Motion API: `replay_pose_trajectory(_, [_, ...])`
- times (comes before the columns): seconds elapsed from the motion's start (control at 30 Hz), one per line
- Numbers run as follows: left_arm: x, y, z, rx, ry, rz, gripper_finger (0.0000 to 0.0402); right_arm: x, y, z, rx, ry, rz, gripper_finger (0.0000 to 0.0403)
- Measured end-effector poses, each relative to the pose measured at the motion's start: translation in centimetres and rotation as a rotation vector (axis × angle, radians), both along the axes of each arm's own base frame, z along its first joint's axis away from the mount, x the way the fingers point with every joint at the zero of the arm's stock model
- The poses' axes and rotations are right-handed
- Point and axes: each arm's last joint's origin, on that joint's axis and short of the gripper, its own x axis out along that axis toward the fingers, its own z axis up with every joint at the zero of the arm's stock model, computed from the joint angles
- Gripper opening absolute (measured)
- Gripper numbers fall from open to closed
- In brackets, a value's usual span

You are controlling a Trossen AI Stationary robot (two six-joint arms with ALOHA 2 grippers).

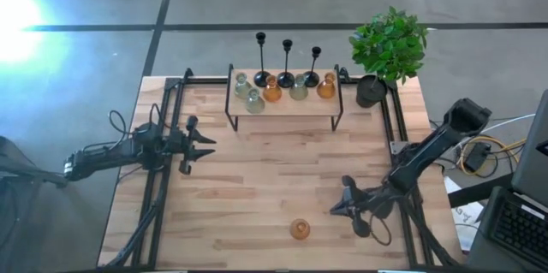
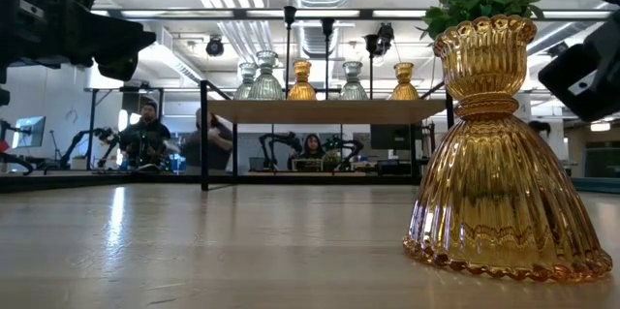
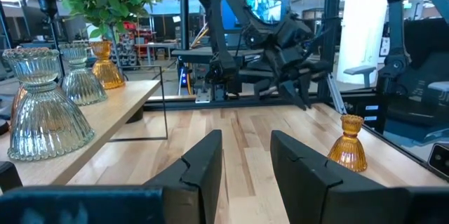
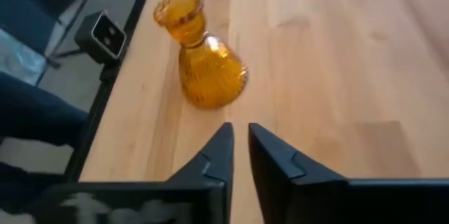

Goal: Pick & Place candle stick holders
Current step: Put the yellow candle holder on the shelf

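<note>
An amber glass holder (image 1: 299, 228) stands upright on its wide ribbed base near the table's front edge. It also shows in the low view (image 2: 494, 154) and both wrist views (image 3: 349, 143) (image 4: 203, 69). My right gripper (image 1: 336, 209) (image 4: 240, 136) is shut and empty, a short way to the holder's right. My left gripper (image 1: 210, 147) (image 3: 247, 147) is open and empty at the table's left middle. On the raised shelf (image 1: 282, 112) at the far edge stand three black candlesticks (image 1: 287, 63) and several amber and pale green glass holders (image 1: 272, 91).
A black pot with a leafy green plant (image 1: 390, 46) stands at the far right, beside the shelf. Black frame rails (image 1: 158, 187) run along the table's left and right sides. A keyboard (image 1: 522, 222) and cables lie off the table's right. People (image 2: 145, 130) sit in the room behind.
</note>
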Motion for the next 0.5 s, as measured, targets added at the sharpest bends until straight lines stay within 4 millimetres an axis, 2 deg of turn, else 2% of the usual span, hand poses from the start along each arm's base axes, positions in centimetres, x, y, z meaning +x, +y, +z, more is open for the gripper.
replay_pose_trajectory(0.3, [0.0, 0.0, 0.0, 0.0, 0.0, 0.0, 0.0126, 2.2, 2.0, -1.8, -0.051, 0.061, 0.005, 0.0162])
replay_pose_trajectory(0.5, [0.0, 0.0, 0.0, 0.0, 0.0, 0.0, 0.0126, 4.3, 2.9, -2.1, -0.01, -0.045, 0.008, 0.0213])
